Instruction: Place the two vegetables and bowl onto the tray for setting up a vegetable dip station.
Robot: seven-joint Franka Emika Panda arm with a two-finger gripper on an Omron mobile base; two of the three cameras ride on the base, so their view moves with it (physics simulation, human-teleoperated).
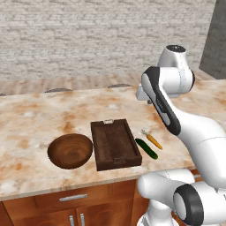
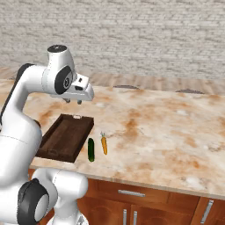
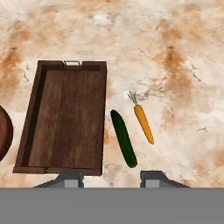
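Your hand (image 2: 73, 102) hovers high above the surface (image 1: 35, 119), part open and empty; cucumber (image 3: 123, 138) and carrot (image 3: 144, 124) lie beside the bare tray (image 3: 65, 120), within easy reach.

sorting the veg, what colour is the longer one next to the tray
Dark green cucumber, clearest in the hand view.

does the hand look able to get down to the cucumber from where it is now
Probably yes. The hand hangs above the counter with nothing in it, and the cucumber lies bare on the marble, apart from the tray on one side and the carrot on the other, with nothing above it.
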